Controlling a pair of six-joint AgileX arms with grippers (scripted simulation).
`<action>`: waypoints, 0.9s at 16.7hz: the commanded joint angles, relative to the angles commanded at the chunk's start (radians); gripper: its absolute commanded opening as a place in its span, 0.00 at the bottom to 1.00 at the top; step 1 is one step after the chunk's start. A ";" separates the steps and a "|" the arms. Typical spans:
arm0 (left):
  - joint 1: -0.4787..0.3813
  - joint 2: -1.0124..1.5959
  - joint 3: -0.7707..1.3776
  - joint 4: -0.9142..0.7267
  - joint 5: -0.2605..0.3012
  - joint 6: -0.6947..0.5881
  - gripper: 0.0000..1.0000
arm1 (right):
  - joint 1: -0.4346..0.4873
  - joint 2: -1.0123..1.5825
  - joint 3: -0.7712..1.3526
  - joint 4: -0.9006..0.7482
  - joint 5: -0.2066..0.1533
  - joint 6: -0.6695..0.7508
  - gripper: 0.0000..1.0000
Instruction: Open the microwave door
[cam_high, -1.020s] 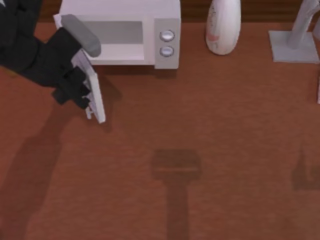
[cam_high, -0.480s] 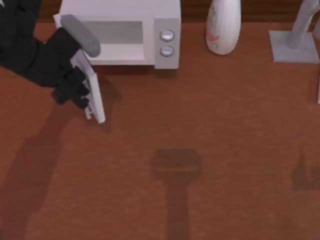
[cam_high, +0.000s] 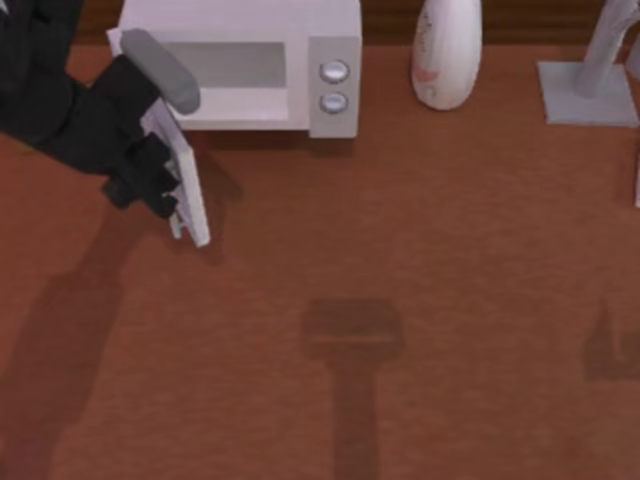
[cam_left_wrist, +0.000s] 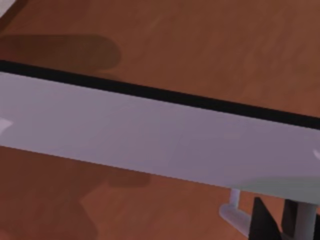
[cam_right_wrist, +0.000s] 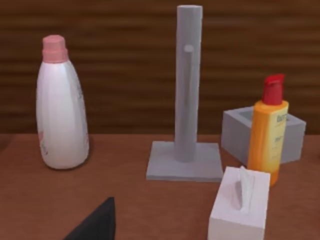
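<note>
The light-grey microwave (cam_high: 250, 20) stands at the table's back left, its two knobs (cam_high: 334, 86) on the right panel and its cavity showing. The microwave door (cam_high: 190, 185) is swung out wide toward the table's front, hinged at the left. My left gripper (cam_high: 160, 195) is against the door's outer face, shut on the door handle (cam_left_wrist: 235, 217). In the left wrist view the door's edge (cam_left_wrist: 150, 135) runs as a pale band across the picture, with a black finger (cam_left_wrist: 262, 225) by the handle. My right arm is outside the top view; only one dark fingertip (cam_right_wrist: 97, 225) shows.
A white bottle with a pink cap (cam_high: 446, 50) stands right of the microwave. A grey post on a square base (cam_high: 590, 90) is at the back right. The right wrist view also holds an orange bottle (cam_right_wrist: 267, 135), a white tissue box (cam_right_wrist: 240, 207) and a grey box (cam_right_wrist: 240, 125).
My left arm has stayed in about the same place, still on the handle. The door has hardly moved.
</note>
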 joint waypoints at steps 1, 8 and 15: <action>0.000 0.000 0.000 0.000 0.000 0.000 0.00 | 0.000 0.000 0.000 0.000 0.000 0.000 1.00; 0.019 0.006 0.007 -0.022 0.021 0.056 0.00 | 0.000 0.000 0.000 0.000 0.000 0.000 1.00; 0.087 0.013 0.022 -0.093 0.082 0.222 0.00 | 0.000 0.000 0.000 0.000 0.000 0.000 1.00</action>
